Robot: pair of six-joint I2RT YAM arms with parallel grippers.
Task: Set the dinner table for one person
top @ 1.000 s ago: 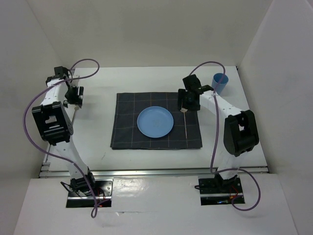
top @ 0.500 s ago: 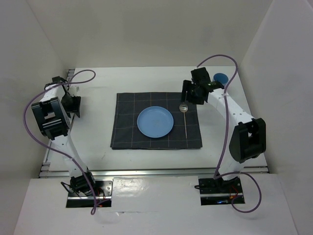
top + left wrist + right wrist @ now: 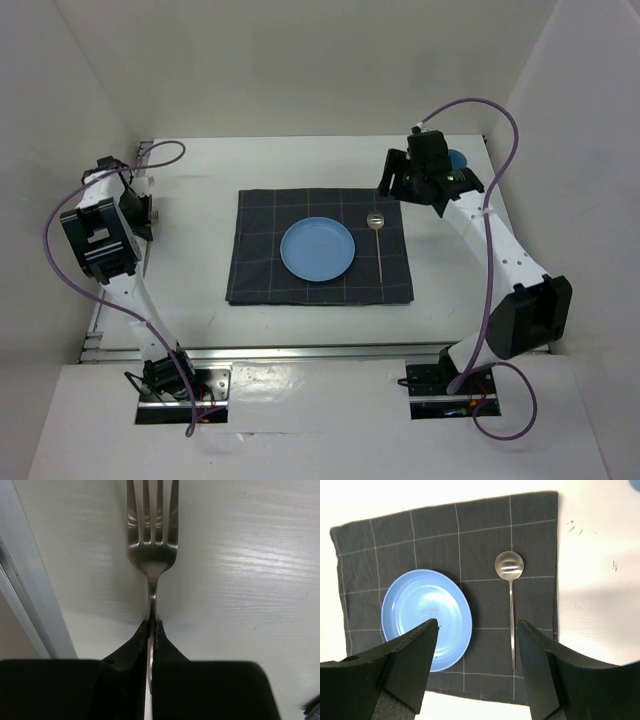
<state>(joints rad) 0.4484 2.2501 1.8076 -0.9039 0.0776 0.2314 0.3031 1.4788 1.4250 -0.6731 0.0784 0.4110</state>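
Observation:
A metal fork (image 3: 152, 545) lies on the white dinner table (image 3: 200, 180) at its far left edge, tines pointing away. My left gripper (image 3: 151, 626) is shut on the fork's thin neck. A blue plate (image 3: 317, 249) sits in the middle of a dark checked mat (image 3: 260, 270). A spoon (image 3: 378, 240) lies on the mat to the plate's right. My right gripper (image 3: 477, 630) hovers open and empty above the mat, with the plate (image 3: 426, 617) and the spoon (image 3: 510, 580) below it. In the top view the right gripper (image 3: 408, 178) is over the mat's far right corner.
A blue cup (image 3: 457, 158) stands at the back right, partly hidden behind the right arm. A metal rail (image 3: 30, 595) runs along the table's left edge, close beside the fork. White walls enclose the table on three sides.
The left gripper has closed on the fork and its arm has lowered to the table. The right arm has risen, away from the spoon, still open.

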